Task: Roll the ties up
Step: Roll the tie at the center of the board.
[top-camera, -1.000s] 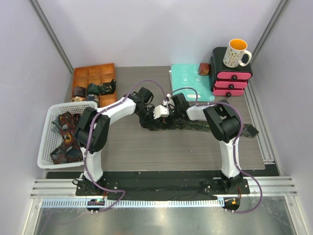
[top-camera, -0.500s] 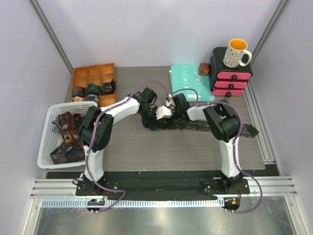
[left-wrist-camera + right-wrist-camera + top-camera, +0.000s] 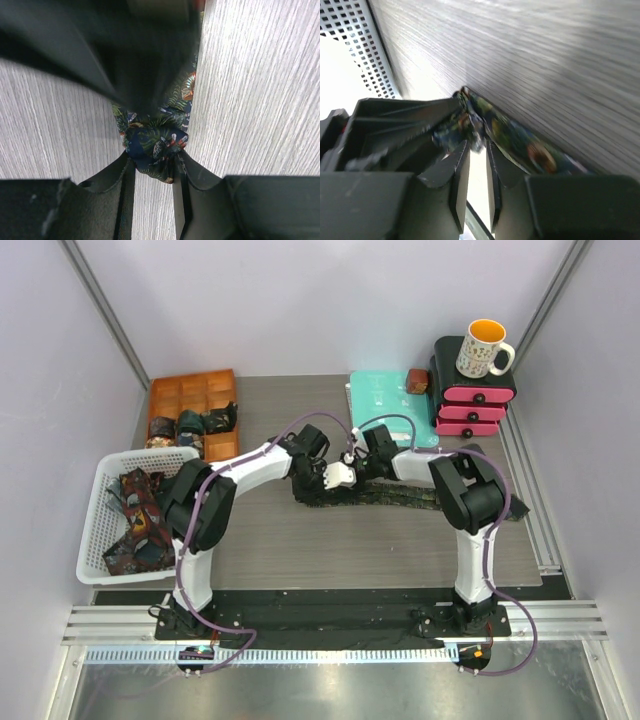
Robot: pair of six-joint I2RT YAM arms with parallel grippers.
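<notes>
Tie (image 3: 430,498) is laid flat across mid-table (image 3: 330,550), dark with a green leaf print, and runs rightward from both grippers. Its left end is wound into a small roll (image 3: 155,147). The roll is pinched between the left gripper (image 3: 154,167) jaws. The right gripper (image 3: 476,150) jaws are drawn nearly together, with fabric seen at the tips; whether it is gripped cannot be told. More ties are seen in a white basket (image 3: 95,530) at far left.

The left arm (image 3: 245,465) and right arm (image 3: 468,560) have white link shells and black joint housings, with a purple cable (image 3: 320,416) looping along each. The left gripper (image 3: 154,160) and right gripper (image 3: 477,145) are matte black and angular.
</notes>
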